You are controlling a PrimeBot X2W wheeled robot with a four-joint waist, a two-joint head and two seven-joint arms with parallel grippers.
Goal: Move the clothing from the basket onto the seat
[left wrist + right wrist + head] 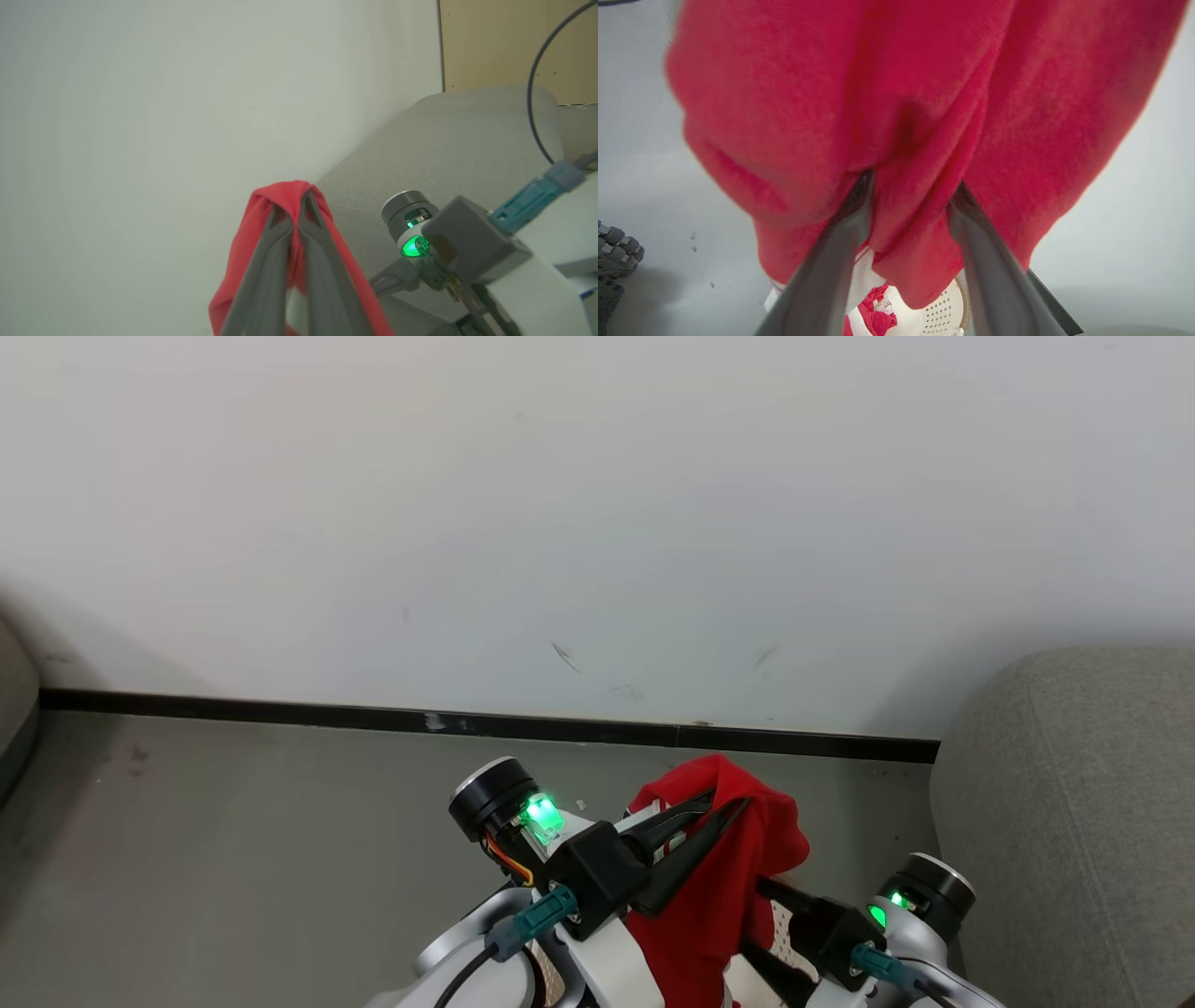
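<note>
Head view downward, wrist views near clothing [770,845]

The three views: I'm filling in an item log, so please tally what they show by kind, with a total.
Red garments: 2 (held garment, second garment lying in the basket)
Basket: 1
Sofas: 2
Grippers: 2 (left gripper, right gripper)
Total: 7
</note>
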